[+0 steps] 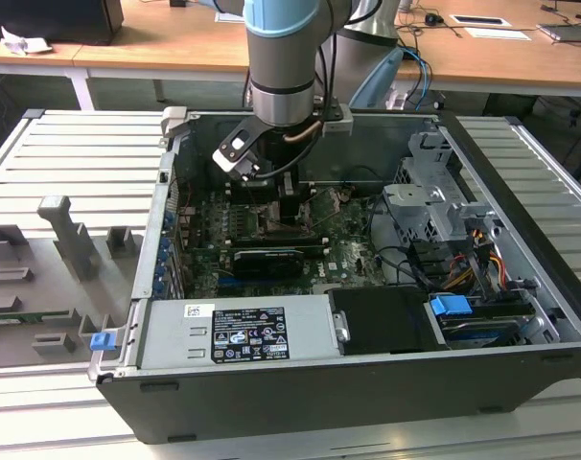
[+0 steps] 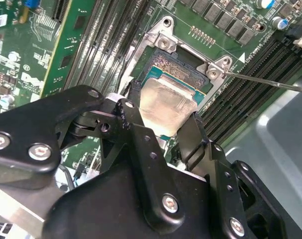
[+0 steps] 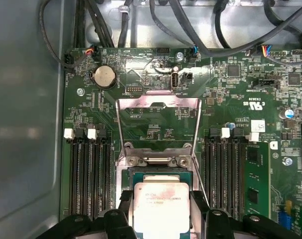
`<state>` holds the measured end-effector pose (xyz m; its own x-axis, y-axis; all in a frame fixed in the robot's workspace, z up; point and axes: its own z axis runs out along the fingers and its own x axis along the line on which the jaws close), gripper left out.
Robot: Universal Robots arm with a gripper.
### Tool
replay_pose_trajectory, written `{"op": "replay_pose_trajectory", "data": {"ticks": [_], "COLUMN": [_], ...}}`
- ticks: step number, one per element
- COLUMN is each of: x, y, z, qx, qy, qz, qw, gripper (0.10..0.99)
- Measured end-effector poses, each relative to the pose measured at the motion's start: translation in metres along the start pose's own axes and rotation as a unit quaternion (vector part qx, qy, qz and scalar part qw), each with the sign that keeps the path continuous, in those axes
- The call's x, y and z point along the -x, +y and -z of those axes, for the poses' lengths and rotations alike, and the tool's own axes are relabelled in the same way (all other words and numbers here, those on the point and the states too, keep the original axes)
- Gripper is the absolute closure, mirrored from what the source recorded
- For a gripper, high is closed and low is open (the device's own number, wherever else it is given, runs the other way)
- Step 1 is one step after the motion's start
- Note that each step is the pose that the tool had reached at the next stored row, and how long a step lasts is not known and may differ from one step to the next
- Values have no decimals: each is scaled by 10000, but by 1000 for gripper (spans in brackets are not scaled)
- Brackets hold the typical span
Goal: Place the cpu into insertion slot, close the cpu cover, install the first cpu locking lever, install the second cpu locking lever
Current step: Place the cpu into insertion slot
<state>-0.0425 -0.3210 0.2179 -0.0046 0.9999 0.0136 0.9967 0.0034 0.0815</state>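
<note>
Second wrist view has the hand [image 2: 160, 122] pinching the cpu [image 2: 166, 107] by 2 opposite edges between its black fingers [image 2: 128, 117], the chip lying over the insertion slot [image 2: 177, 63]; whether it is seated I cannot tell. In the first wrist view the cpu cover [image 3: 158, 101] stands swung open beyond the slot, above the green board [image 3: 230, 109]

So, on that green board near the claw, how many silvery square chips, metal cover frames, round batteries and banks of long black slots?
cpu: 1
cpu cover: 1
coin battery: 1
memory slot banks: 2
Total: 5
</note>
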Motion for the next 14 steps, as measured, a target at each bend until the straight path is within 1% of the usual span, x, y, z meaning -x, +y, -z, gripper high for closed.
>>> {"op": "replay_pose_trajectory", "data": {"ticks": [3, 8, 14], "x": [-1, -1, 0], "y": [-11, -36, -37], "z": [-34, -53, -71], "qx": [0, 0, 0], "qy": [0, 0, 0], "qz": [-3, -2, -2], "qw": [10000, 10000, 10000], "gripper": [545, 545, 545]}}
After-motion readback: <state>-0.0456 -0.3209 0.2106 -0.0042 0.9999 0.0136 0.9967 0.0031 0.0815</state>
